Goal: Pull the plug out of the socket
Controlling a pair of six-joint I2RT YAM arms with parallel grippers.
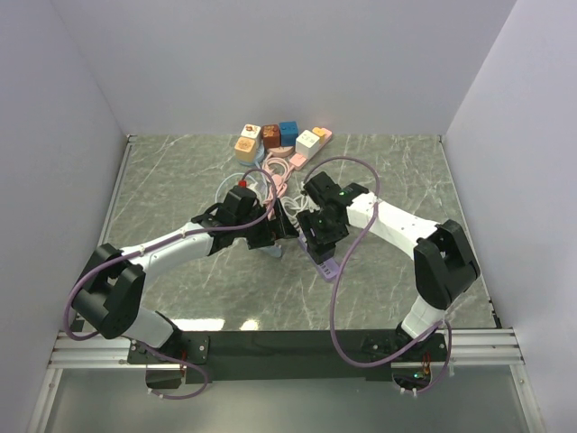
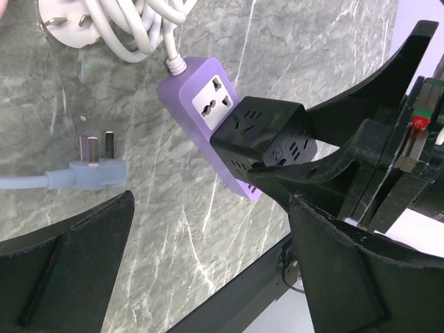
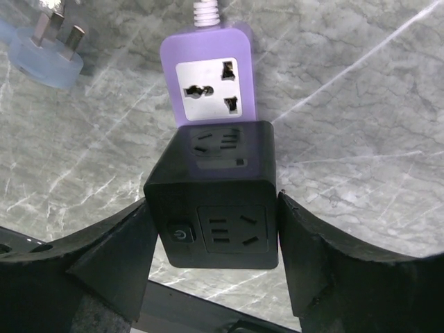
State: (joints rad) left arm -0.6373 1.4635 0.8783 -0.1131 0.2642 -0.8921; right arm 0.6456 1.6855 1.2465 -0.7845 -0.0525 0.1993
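The purple power strip [image 3: 208, 62] lies flat on the marble table [image 1: 180, 180], around the middle and a little toward the near edge, its white cord leaving the far end. The black cube plug [image 3: 222, 232] sits plugged into the strip's near half, leaving 1 white socket face uncovered beyond it. The right end effector [image 3: 215, 205] is opening around this cube, 1 finger beside each of its 2 side faces. The left end effector [image 2: 208, 208] is spread wide and holds nothing; it hangs just left of the strip, with bare marble between its fingers. A loose blue-grey plug [image 2: 94, 170] lies flat on the table left of the strip and clear of it. A coil of white cable [image 2: 132, 28] lies beyond the strip's far end. A cluster of coloured adapters [image 1: 279, 140] sits at the middle of the far edge, well apart from the strip. Bare marble stretches from the strip to the left and right edges, where white walls rise; the near edge runs well past the strip's near end.
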